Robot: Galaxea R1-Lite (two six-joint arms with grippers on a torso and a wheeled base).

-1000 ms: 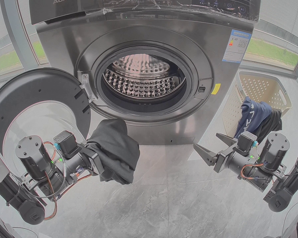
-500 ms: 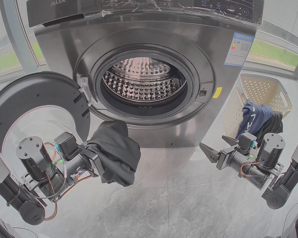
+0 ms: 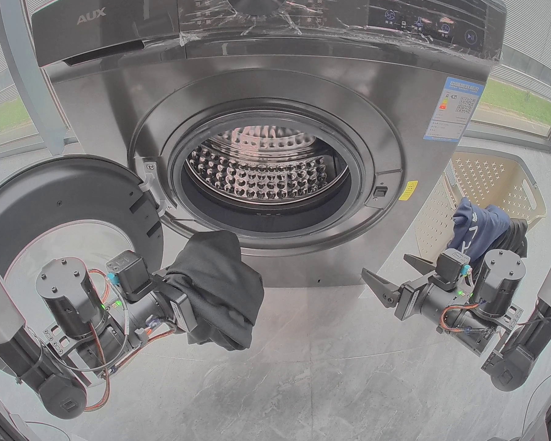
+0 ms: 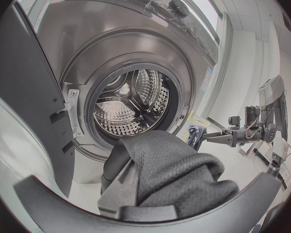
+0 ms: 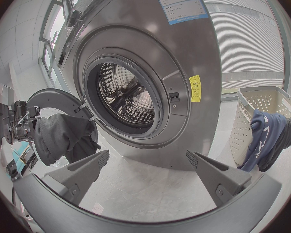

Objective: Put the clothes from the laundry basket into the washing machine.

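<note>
Above the grey floor (image 3: pixel 324 369), the washing machine (image 3: pixel 263 166) sat empty; left gripper (image 3: pixel 187 307) clamped a dark garment (image 3: pixel 217 283), right gripper (image 3: pixel 387 269) gaped unladen, clothes (image 3: pixel 480 228) draped the laundry basket (image 3: pixel 502 176)

There is one washing machine (image 3: pixel 349 87) with one round door (image 3: pixel 61 197) and one drum (image 3: pixel 257 169), and one laundry basket (image 3: pixel 502 176). The clothes number three: one black garment (image 3: pixel 220 283), one blue garment (image 3: pixel 477 231) and one dark garment (image 3: pixel 520 235). There are two tools, the left tool (image 3: pixel 193 304) and the right tool (image 3: pixel 386 267), and the machine's front carries two stickers, one blue-edged label (image 3: pixel 456 110) and one yellow sticker (image 3: pixel 408 190).
</note>
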